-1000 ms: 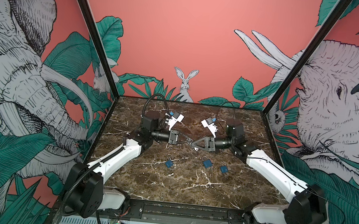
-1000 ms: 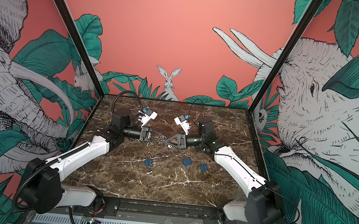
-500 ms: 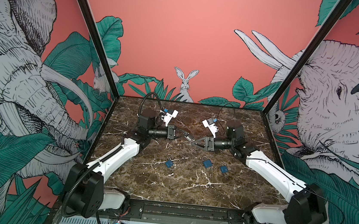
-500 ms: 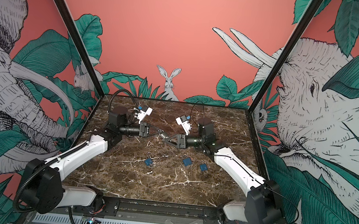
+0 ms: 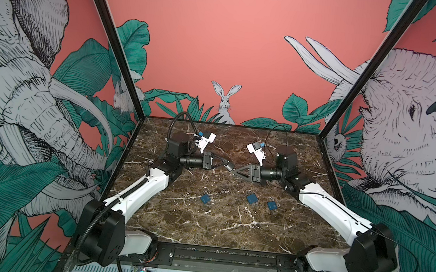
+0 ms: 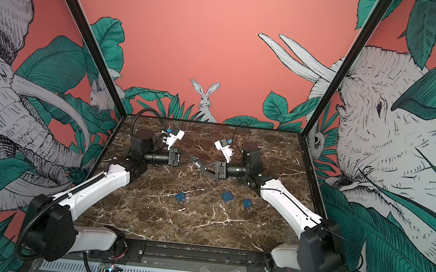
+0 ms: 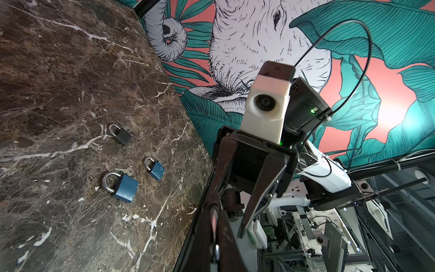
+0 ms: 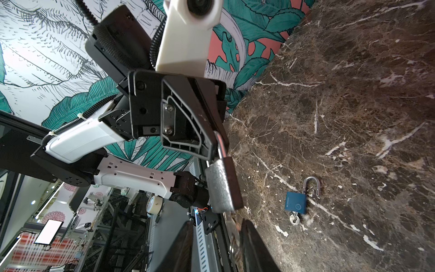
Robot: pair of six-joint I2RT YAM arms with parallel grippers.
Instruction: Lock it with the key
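Observation:
A dark padlock (image 8: pixel 222 186) hangs in mid-air over the middle of the table, also seen in both top views (image 5: pixel 229 166) (image 6: pixel 197 163). My left gripper (image 8: pixel 215 147) is shut on its silver shackle (image 7: pixel 214 219). The key (image 8: pixel 233 229) sticks out of the padlock's underside. My right gripper (image 8: pixel 216 249) faces the left one, open, its jaws on either side of the key. The key lies against one finger (image 8: pixel 253 247), with a wide gap to the other. In the top views the two grippers (image 5: pixel 224 162) (image 5: pixel 235 170) meet tip to tip.
Three more padlocks lie on the marble table (image 5: pixel 230 225) nearer the front: a blue padlock (image 5: pixel 206 198) with its shackle open and a key in it, a second padlock (image 5: pixel 251 198) and a third padlock (image 5: pixel 271 205). Walls close the table on three sides.
My right gripper's jaws have parted around the key and its wrist has rolled and come back. The left arm drew back a little to the left with the padlock.

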